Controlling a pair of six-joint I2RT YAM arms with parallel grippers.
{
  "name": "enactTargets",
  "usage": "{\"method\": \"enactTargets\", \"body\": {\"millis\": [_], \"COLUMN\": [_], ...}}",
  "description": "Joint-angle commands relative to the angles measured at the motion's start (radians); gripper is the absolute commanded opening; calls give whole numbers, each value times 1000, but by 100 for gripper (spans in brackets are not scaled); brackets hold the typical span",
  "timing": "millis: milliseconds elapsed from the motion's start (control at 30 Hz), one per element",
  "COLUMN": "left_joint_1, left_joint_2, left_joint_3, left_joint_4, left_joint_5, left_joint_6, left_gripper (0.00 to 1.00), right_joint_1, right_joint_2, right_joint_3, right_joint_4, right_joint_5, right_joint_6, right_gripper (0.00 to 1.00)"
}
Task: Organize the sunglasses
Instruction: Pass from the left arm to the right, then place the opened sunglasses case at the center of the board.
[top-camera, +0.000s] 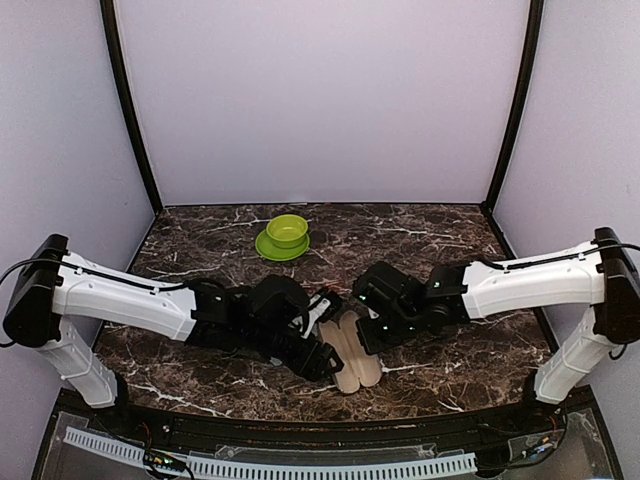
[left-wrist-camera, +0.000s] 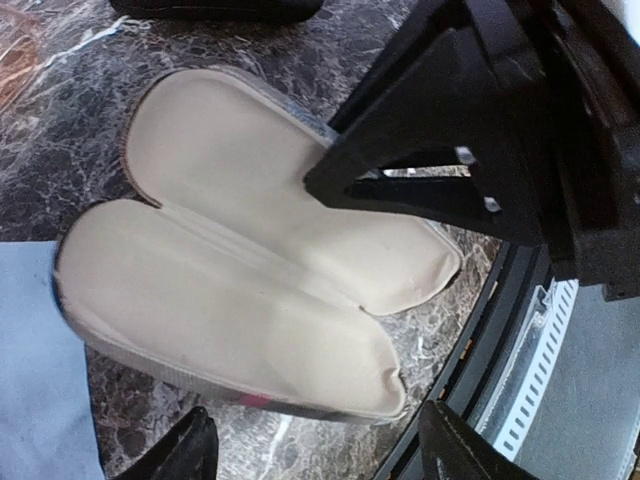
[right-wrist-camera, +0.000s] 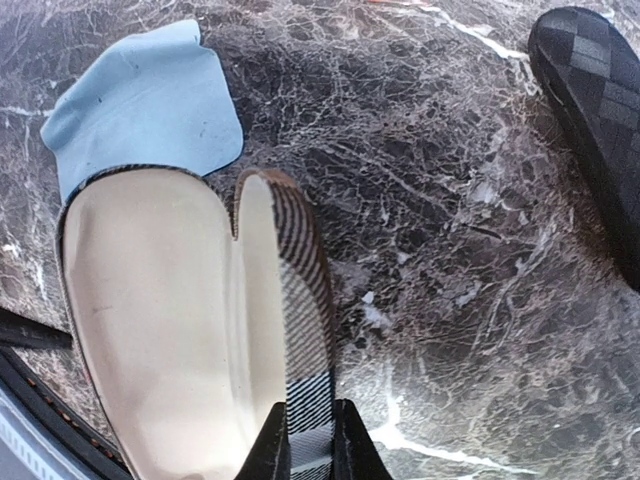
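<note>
Marble table (top-camera: 440, 230), both arms meeting over the middle near the front edge.

Right gripper (right-wrist-camera: 308, 442): I am pinching it closed on the upright wall of the striped case (right-wrist-camera: 150, 320). The two fingertips (right-wrist-camera: 272, 452) are pressing the brown-and-beige checked edge from either side, with only that wall between them.

Left gripper (left-wrist-camera: 320, 450): I am holding it spread wide, fingers (left-wrist-camera: 195, 452) well apart, gripping nothing. It is hanging just over the front of the case, and neither finger is touching it as far as I can tell.

The case is lying open, both cream-lined halves facing up and side by side, joined along the hinge.

A blue cloth (right-wrist-camera: 140, 90) is lying flat on the marble, tucked against and partly under the rounded far end of the case. The black case (right-wrist-camera: 600, 120), quilted in a diamond pattern, is sitting apart from it.

Sunglasses: I am not picking them out with any certainty in either wrist view. From above, a small reddish speck (top-camera: 324, 293) is showing between the two arms, beside the case, too small to identify.

At the back, a green bowl (top-camera: 287, 230) is sitting on a green plate (top-camera: 268, 249), well apart from the arms.
</note>
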Motion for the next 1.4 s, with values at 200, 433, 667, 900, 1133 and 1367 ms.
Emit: {"method": "enactTargets", "body": {"millis": [200, 433, 667, 900, 1133, 1367], "left_joint_1": [35, 84, 136, 154, 160, 161], "left_joint_2": [-4, -15, -44, -49, -28, -20], "left_joint_3": [-9, -20, -39, -37, -18, -13], "left_joint_4": [-4, -34, -73, -99, -110, -116], "left_joint_5": [-27, -43, -77, -103, -105, -110], "left_joint_6": [16, -1, -9, -5, -1, 3], "left_gripper": [72, 72, 73, 74, 74, 74], "right_joint_1": [-93, -134, -146, -144, -133, -108], "right_joint_2": [22, 105, 232, 294, 293, 278], "right_joint_3": [123, 262, 334, 395, 390, 363], "right_joint_4": [-210, -377, -456, -465, -448, -430], "right_joint_5": [77, 146, 226, 254, 260, 268], "right_joint_6": [-212, -412, -554, -644, -648, -630], "right_gripper": [7, 7, 3, 5, 19, 27]}}
